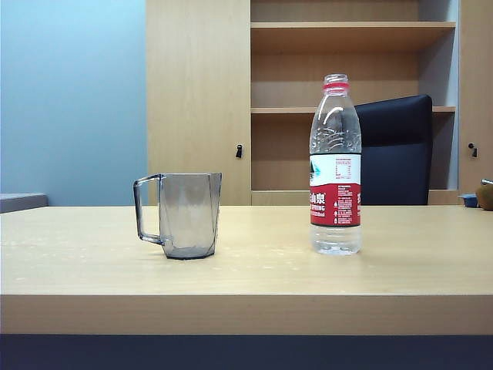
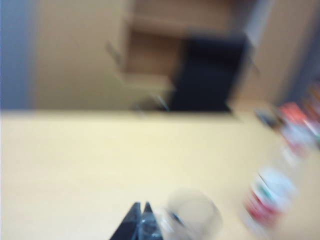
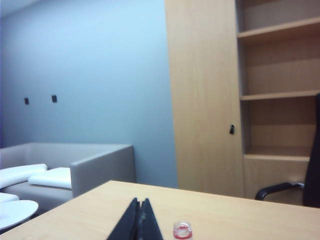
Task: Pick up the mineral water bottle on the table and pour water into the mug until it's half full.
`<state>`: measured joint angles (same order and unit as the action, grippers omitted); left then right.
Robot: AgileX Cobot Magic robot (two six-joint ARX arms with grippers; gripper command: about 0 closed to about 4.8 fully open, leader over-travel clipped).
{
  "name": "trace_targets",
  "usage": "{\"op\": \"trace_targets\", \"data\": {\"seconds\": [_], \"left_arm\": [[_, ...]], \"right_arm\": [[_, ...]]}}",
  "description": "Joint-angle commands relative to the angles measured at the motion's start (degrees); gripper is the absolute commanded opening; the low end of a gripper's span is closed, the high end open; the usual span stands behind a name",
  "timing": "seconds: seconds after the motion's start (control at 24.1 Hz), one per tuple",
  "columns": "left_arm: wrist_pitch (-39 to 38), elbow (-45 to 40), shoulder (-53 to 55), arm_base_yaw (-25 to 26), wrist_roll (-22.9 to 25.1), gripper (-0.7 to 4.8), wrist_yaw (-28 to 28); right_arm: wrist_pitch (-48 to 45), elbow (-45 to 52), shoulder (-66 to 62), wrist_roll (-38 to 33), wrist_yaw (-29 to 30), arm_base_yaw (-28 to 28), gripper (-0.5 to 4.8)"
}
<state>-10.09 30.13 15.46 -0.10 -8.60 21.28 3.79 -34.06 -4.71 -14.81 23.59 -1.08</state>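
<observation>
Exterior view: the mug (image 1: 189,215) stands upright on the table (image 1: 246,301), handle toward the left, left of centre. The bottle (image 1: 336,166) stands upright well to its right, capless, its red neck ring showing. Its red-and-white label reads "SPRING" under white characters too small to read; the finer print is illegible. How much water it holds is hard to tell through the clear plastic. Both stand well back from the thick front edge, with bare tabletop between and around them. A black chair (image 1: 397,150) is partly hidden behind the bottle, before a wooden shelf unit (image 1: 350,69). Neither arm shows here.

Left wrist view: heavily blurred. The left gripper (image 2: 141,206) shows only as two dark tips pressed together at the frame edge, over the table. The mug (image 2: 192,215) is a pale smear just beside the tips; the bottle (image 2: 270,195) a red-and-white blur farther off, label unreadable.

Right wrist view: the right gripper (image 3: 139,202) is cut off by the frame, fingers pressed together, holding nothing. Just beside them only the bottle's open mouth and red ring (image 3: 182,231) rise into view. Wide bare table lies beyond; a grey sofa (image 3: 75,170) stands past its edge.
</observation>
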Motion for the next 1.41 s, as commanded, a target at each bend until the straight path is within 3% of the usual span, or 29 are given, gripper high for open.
{"op": "trace_targets", "data": {"seconds": [0.04, 0.12, 0.21, 0.29, 0.41, 0.5, 0.62, 0.66, 0.79, 0.91, 0.95, 1.28, 1.33, 1.41], "left_arm": [[-1.05, 4.09, 16.00, -0.04, 4.09, -0.02, 17.14], [-1.03, 4.74, 22.05, 0.00, 4.09, -0.02, 19.04], [-1.79, 4.74, 25.09, -0.02, 4.07, -0.02, 19.06], [-2.01, 4.74, 25.97, -0.02, 4.07, -0.02, 19.02], [-1.88, 4.74, 25.83, 0.00, 4.09, -0.02, 18.99], [-2.82, 4.74, 25.83, 0.02, 4.13, -0.02, 18.36], [-3.15, 4.74, 25.88, 0.04, 4.09, -0.02, 18.40], [-3.17, 4.74, 25.88, 0.02, 4.09, -0.02, 18.40], [-3.17, 4.74, 25.88, 0.00, 4.09, -0.02, 18.43], [-3.17, 4.74, 25.88, 0.00, 4.09, -0.02, 18.43], [-3.19, 4.74, 25.88, 0.00, 4.07, -0.02, 18.45], [-3.74, 4.74, 25.86, 0.00, 4.09, -0.02, 18.60], [-4.20, 4.74, 25.88, 0.00, 4.09, -0.02, 18.60], [-4.57, 4.74, 25.88, 0.00, 4.09, -0.02, 18.47]], "right_arm": [[0.74, -3.58, -13.53, 0.04, 7.50, 0.20, 0.79], [0.35, -3.23, -23.85, 1.73, 8.04, 1.33, 1.15], [-3.28, -1.33, -32.11, 7.23, 1.49, 4.83, 1.15], [-15.02, 2.95, -40.63, 8.46, -7.93, 10.43, 1.16], [-33.55, 10.67, -50.23, 8.44, -16.02, 17.16, 1.21], [-47.89, 17.73, -58.36, 8.85, -23.43, 23.17, 2.46], [-60.35, 22.10, -68.35, 9.27, -25.38, 26.34, 4.36], [-64.89, 21.92, -73.53, 9.49, -25.16, 26.56, 4.75], [-77.20, 19.15, -86.20, 13.60, -24.90, 26.56, 4.79], [-83.78, 14.19, -96.89, 13.79, -26.40, 26.53, 4.79], [-83.93, 11.52, -100.59, 13.79, -29.22, 26.53, 4.79], [-78.64, -2.84, -108.02, 13.53, -31.21, 26.45, 4.79], [-75.34, -4.09, -108.04, 13.49, -31.17, 26.47, 4.68], [-73.68, -4.61, -108.06, 13.53, -31.19, 26.47, 3.68]]}}
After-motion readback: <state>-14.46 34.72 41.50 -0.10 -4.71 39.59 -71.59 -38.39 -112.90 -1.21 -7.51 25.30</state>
